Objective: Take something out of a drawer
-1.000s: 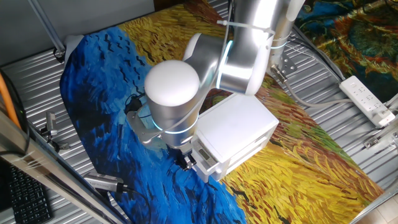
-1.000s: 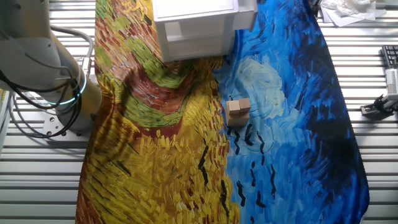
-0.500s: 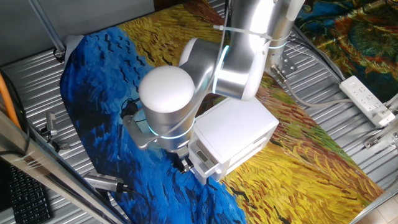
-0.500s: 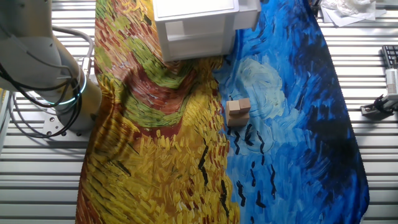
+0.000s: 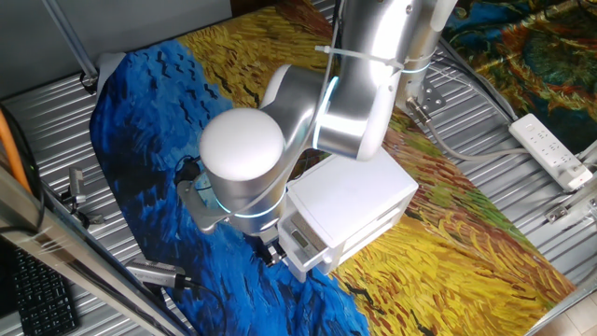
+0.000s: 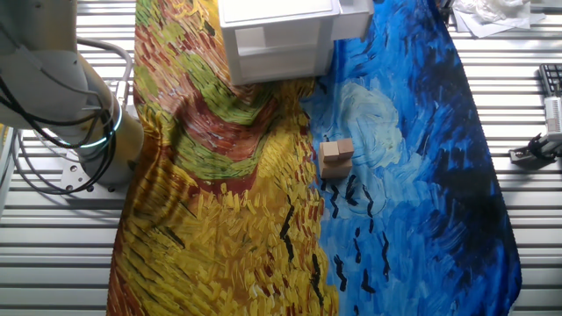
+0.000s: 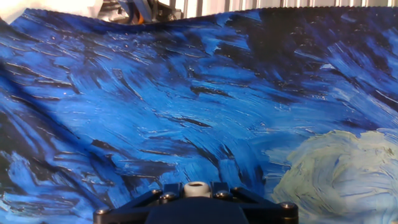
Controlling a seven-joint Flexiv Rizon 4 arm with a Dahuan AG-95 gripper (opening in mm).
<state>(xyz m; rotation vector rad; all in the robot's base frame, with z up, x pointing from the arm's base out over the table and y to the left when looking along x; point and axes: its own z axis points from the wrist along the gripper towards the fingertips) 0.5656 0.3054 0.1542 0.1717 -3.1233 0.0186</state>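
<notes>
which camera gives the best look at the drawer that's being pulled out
One fixed view: the drawer shows slid out of the white cabinet, with the end effector at its front. The other fixed view catches only a corner of the drawer at the top edge. The hand view shows just the blue cloth.

The silver Flexiv arm (image 5: 359,89) reaches down from the far edge of the table and bends at a rounded white-capped wrist joint (image 5: 242,154) ringed with a cyan light. Below it the black two-finger gripper (image 5: 270,250) points straight down at the drawer front. In the hand view its fingertips close around a small white knob (image 7: 194,188).
</notes>
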